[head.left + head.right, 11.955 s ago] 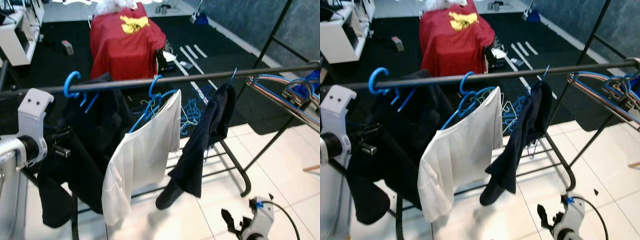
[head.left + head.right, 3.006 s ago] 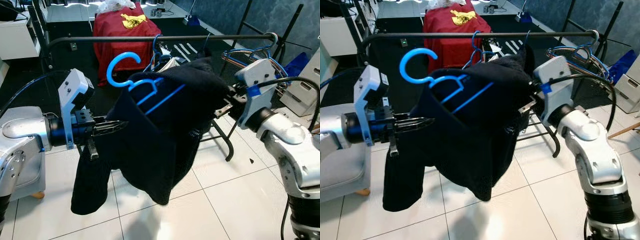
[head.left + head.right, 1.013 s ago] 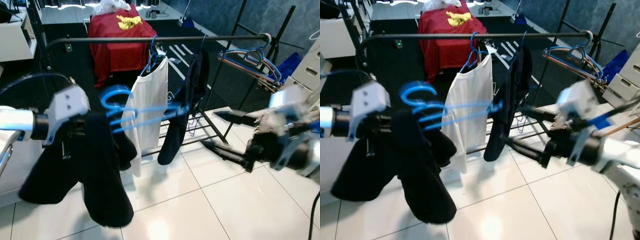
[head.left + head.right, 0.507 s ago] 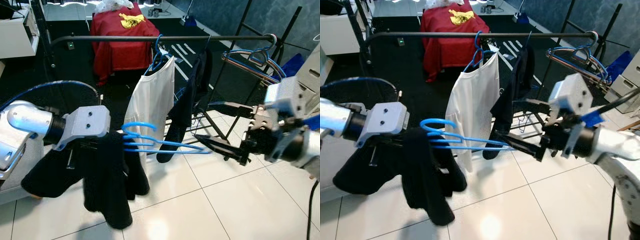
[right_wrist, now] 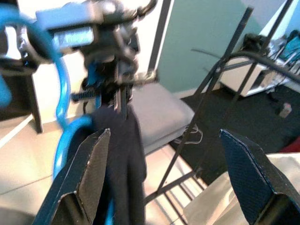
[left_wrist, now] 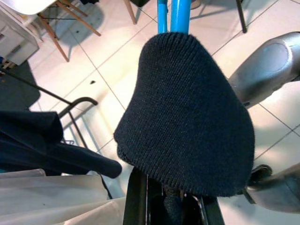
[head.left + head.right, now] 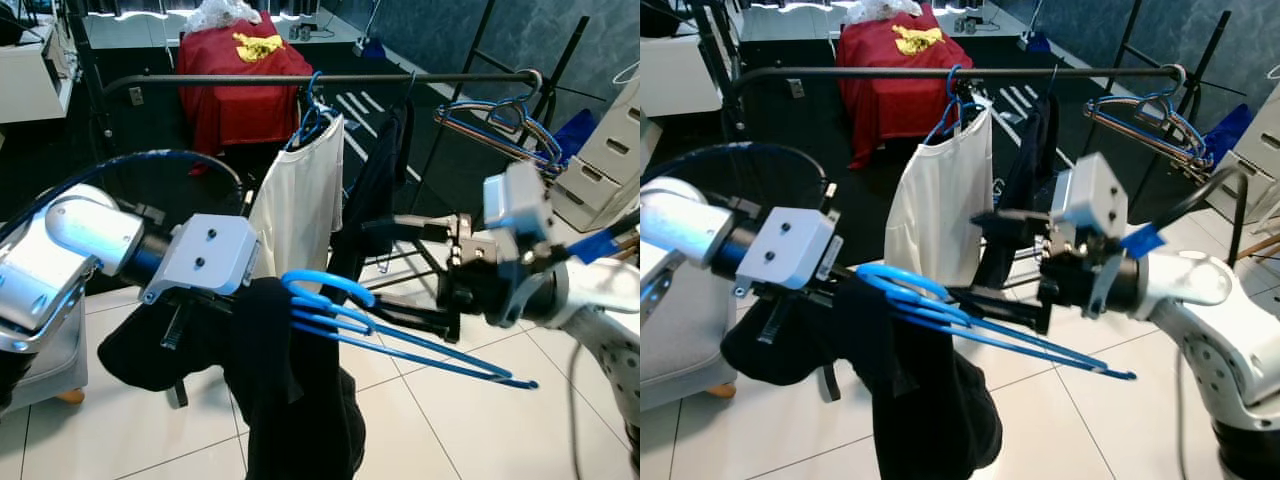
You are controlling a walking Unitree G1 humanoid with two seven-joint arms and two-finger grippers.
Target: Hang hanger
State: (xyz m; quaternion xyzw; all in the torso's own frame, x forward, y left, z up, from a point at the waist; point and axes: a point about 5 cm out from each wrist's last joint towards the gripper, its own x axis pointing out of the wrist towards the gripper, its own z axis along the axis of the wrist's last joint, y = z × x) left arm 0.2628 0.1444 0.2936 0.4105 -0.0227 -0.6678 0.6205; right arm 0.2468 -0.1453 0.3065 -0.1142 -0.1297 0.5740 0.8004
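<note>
A blue hanger (image 7: 420, 345) with a dark knit garment (image 7: 290, 400) draped over it hangs in front of me, its bars sloping down to the right. My left gripper (image 6: 164, 206) is shut on the hanger, its fingers buried under the garment (image 6: 187, 117). My right gripper (image 7: 370, 270) stands wide open just right of the hanger's hook, one finger above the bars and one level with them. The right wrist view shows the hanger (image 5: 61, 103) and garment (image 5: 124, 140) by the left pad. The black rail (image 7: 300, 78) runs across behind.
On the rail hang a white shirt (image 7: 295, 205) on a blue hanger and a dark garment (image 7: 375, 190). Several empty hangers (image 7: 500, 115) hang at its right end beside white drawers (image 7: 610, 150). A red-draped object (image 7: 235, 70) stands behind.
The hanger has tipped, its free end dropping to the lower right. My right gripper has moved left to the hanger's hook, still open. The left arm has come closer with the garment.
</note>
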